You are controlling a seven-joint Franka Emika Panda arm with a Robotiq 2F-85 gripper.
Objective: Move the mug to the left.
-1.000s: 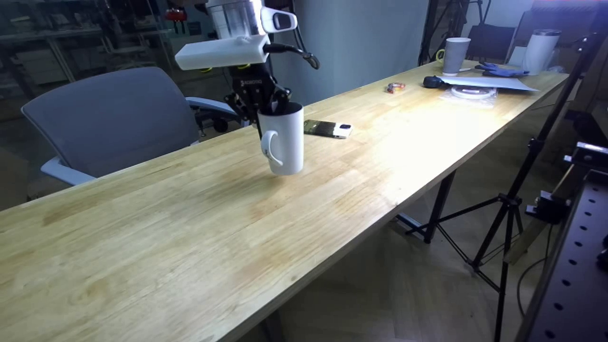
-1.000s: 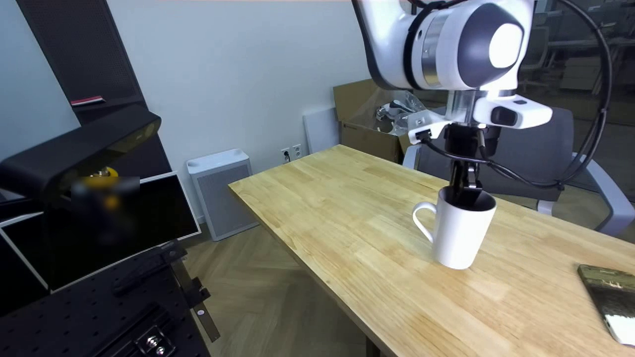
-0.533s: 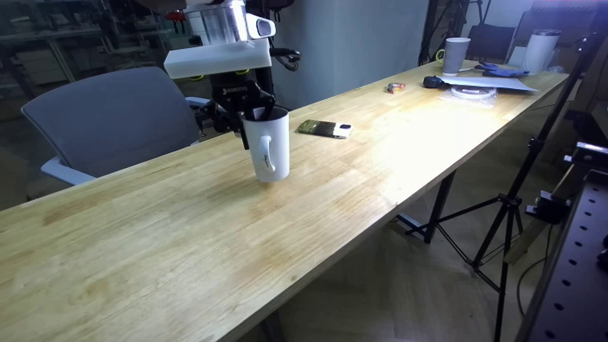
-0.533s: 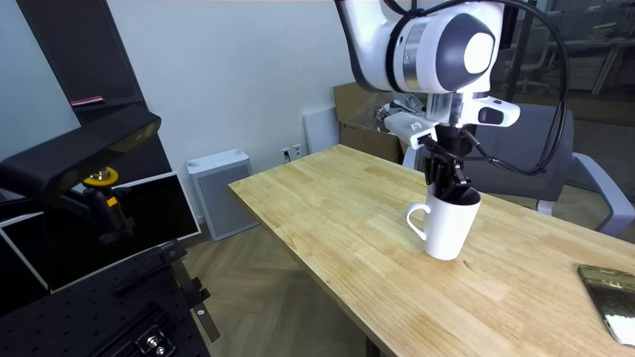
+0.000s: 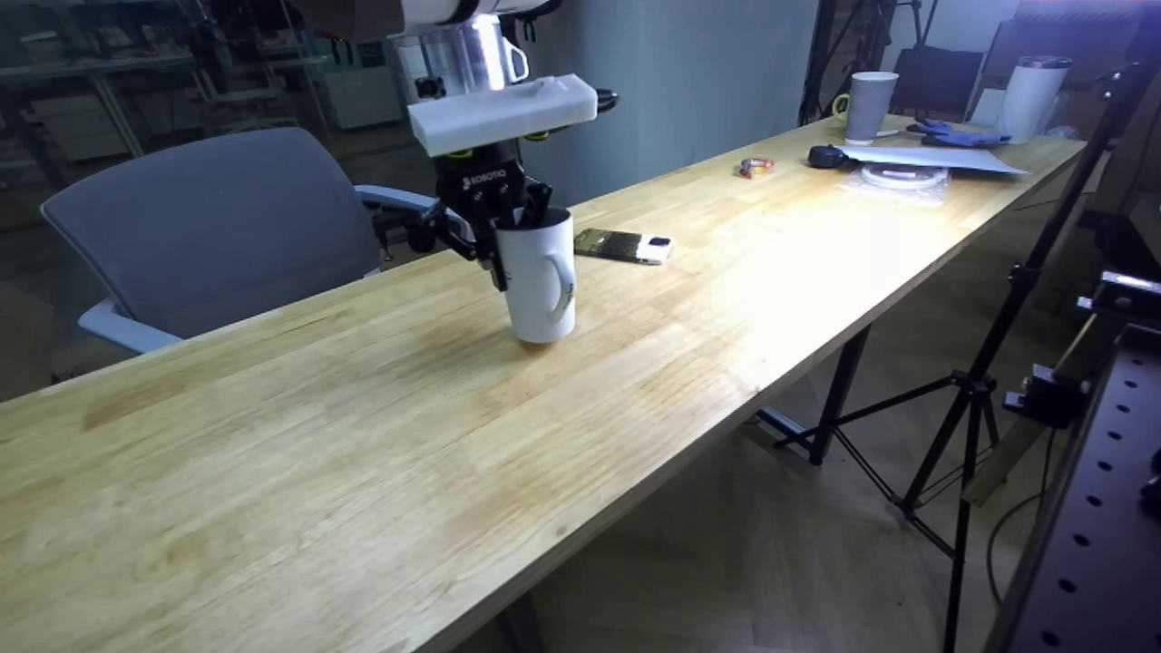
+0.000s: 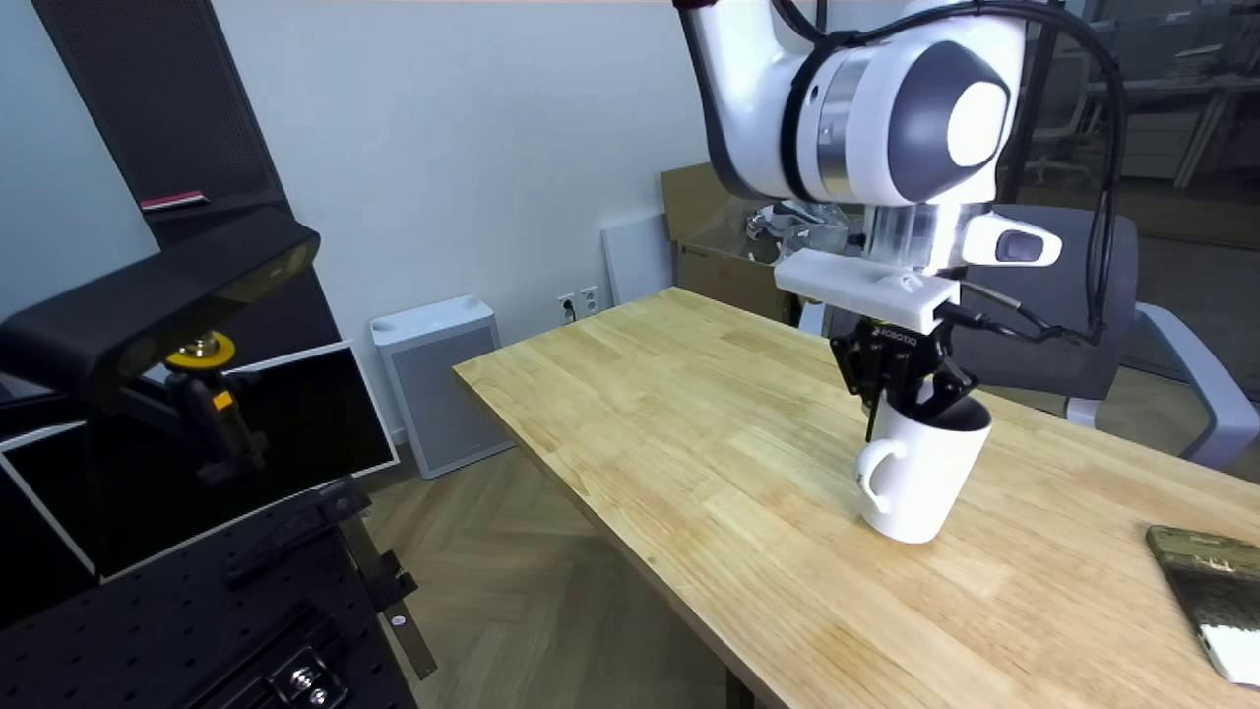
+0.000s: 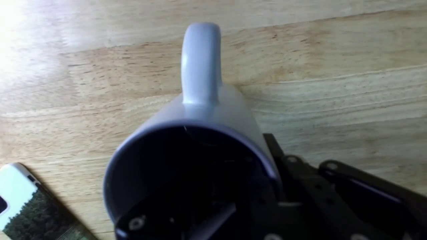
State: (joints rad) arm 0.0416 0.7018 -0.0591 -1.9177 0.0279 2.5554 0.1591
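In an exterior view the mug (image 5: 531,286) is at mid-frame, the jaws clamped on its wall; whether its base touches the counter (image 5: 381,453) I cannot tell, so a sideways move might drag the bottom and tip it. The phone (image 5: 626,246) lies near, to its right, and a swing that way could knock it; the chair (image 5: 227,245) stands at frame left. In an exterior view the mug, right of centre, looks tilted; a cardboard box (image 6: 728,281) stands beyond the counter's end. In the wrist view one finger (image 7: 273,146) lies outside the wall, the other lost in the dark interior; so one-sided a pinch could let the handle (image 7: 201,63), upper middle, swivel.
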